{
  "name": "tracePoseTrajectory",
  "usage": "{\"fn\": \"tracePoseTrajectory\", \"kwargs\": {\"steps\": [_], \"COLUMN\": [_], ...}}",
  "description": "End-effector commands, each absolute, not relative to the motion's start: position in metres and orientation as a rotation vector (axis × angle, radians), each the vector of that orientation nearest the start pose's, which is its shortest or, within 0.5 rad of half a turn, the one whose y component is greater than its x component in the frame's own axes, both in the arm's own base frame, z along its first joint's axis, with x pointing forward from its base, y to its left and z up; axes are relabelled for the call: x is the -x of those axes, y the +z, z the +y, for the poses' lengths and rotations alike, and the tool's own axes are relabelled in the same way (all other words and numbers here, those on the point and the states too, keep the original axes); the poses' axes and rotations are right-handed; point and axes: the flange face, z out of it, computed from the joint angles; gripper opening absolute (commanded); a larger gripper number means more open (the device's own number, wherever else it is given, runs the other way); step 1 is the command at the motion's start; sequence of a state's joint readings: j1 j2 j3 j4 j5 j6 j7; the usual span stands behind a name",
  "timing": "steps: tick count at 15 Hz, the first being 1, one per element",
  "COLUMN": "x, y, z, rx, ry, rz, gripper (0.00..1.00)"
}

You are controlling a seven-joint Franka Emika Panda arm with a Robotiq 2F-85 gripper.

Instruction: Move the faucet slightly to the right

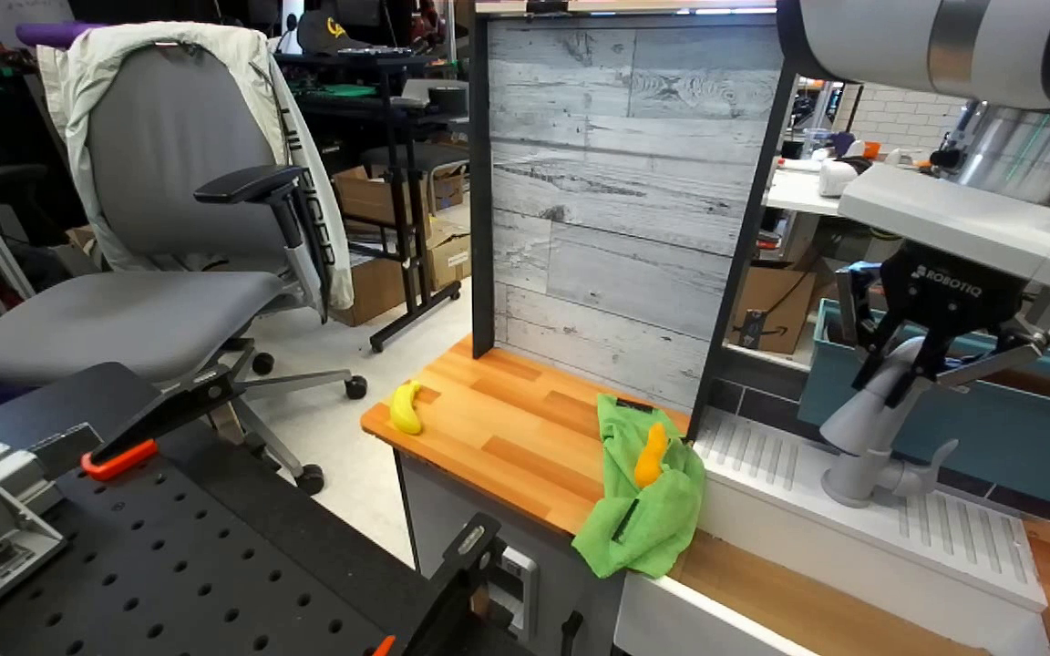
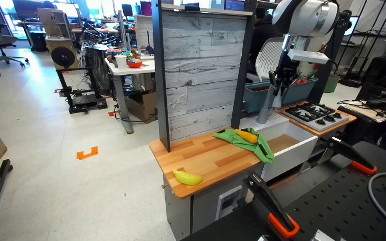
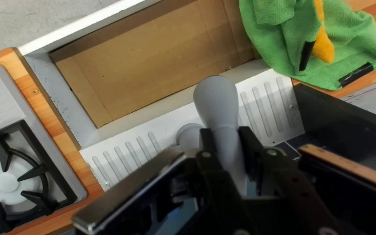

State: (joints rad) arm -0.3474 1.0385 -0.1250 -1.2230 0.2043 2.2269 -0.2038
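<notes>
- Wrist view: tool [image 3: 226,132], clamped on grey faucet [image 3: 216,98] at the spout.
- Faucet base [image 1: 847,488]: on white ridged ledge [image 1: 771,454], below tool.
- Green cloth [image 1: 662,527]: over edge of counter [image 1: 525,437], apart from tool.
- Yellow banana [image 2: 189,178]: same counter, farther from tool.

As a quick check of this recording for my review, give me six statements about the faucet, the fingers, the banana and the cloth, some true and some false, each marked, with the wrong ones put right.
1. The banana lies on the wooden counter. True.
2. The faucet has its spout between the fingers. True.
3. The fingers hold the banana. False: they are on either side of the spout.
4. The orange toy lies on the cloth. True.
5. The faucet stands on the wooden counter. False: it stands on the ridged white panel.
6. The cloth is blue. False: it is green.
</notes>
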Motion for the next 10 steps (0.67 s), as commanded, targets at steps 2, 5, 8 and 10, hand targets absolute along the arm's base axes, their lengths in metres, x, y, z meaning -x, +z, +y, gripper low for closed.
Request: {"fn": "tracePoseTrajectory", "kwargs": {"steps": [2,5,8,10], "x": [-0.679,-0.6764,-0.6742,-0.6738], "y": [0.1227,0.1197,0.1211,0.1196], "z": [-0.3486,-0.3512,-0.3538,-0.3544], "rx": [3.15,3.181,3.216,3.235], "ry": [0.005,0.018,0.009,0.003], "rz": [0.487,0.464,0.45,0.443], "gripper": [0.06,0.56,0.79,0.94]}}
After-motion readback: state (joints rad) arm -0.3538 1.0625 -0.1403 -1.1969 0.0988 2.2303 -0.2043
